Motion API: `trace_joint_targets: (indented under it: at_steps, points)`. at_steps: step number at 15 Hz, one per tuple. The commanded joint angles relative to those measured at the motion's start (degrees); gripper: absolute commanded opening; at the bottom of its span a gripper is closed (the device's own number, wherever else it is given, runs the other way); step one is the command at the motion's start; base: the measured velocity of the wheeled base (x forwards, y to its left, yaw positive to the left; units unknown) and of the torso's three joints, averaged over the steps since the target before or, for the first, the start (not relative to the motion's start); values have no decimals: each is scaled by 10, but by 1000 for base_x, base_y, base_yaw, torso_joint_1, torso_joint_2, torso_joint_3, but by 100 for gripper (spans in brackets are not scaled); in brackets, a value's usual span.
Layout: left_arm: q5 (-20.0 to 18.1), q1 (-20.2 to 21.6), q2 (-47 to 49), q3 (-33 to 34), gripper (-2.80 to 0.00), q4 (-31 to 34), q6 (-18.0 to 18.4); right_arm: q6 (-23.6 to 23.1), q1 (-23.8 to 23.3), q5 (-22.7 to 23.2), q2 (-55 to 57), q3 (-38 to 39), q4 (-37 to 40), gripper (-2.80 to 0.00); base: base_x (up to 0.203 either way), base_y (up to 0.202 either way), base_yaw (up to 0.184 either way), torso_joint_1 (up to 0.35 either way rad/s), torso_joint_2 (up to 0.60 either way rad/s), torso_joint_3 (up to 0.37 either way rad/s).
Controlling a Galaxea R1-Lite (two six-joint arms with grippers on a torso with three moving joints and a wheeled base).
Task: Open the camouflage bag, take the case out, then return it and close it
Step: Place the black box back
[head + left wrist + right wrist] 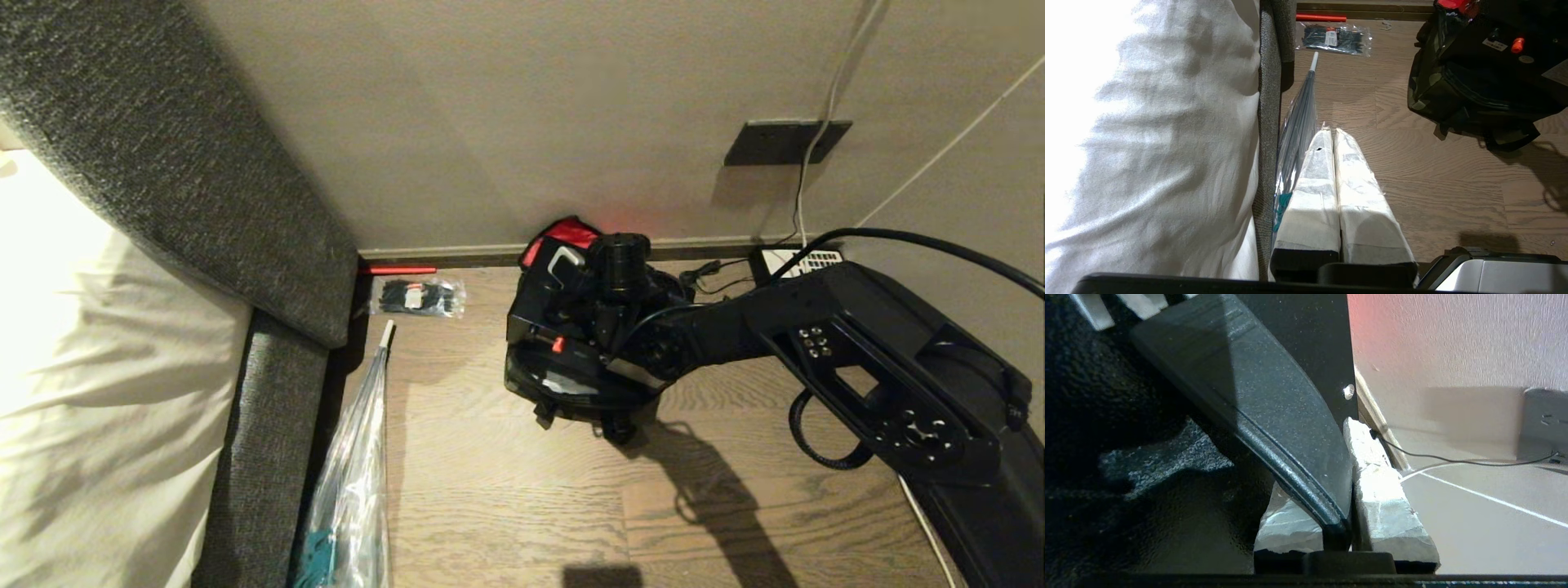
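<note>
Resting beside the bed (1147, 134), the left gripper (1334, 134) keeps its fingers pressed together on nothing. Across the floor (506, 490), by the wall, the camouflage bag (571, 384) lies open with the case (539, 314) apparently partly lifted out. The right gripper (1349, 490) pinches the case's handle (1274, 416); gripped near one end, it could swing or snag on the red lining (563, 234).

No text, brand, number or sign can be read in any view. A small white label (1495, 44) sits on the case (1486, 61) beside its red latch (1517, 45), and a white-and-red label (1331, 37) sits on the bag of cable ties (1336, 38); the print on both is too small to make out.
</note>
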Motion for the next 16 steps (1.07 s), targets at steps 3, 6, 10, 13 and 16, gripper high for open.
trace_joint_targets:
  at_steps: [3,6,10,13,16]
  points:
    - [0,0,-1,0,-280,0,0,-6,-9,-1,-12,-7,1,-280,0,0,0,0,0,0]
    - [0,0,-1,0,-280,0,0,-6,-10,-1,-25,-6,0,-280,0,0,0,0,0,0]
    - [0,0,-1,0,-280,0,0,-7,-10,-1,-48,24,5,-280,0,0,0,0,0,0]
    - [0,0,-1,0,-280,0,0,-3,-10,-1,-60,66,4,-280,0,0,0,0,0,0]
    - [0,0,0,0,-280,0,0,-4,-10,-1,-62,80,1,-280,0,0,0,0,0,0]
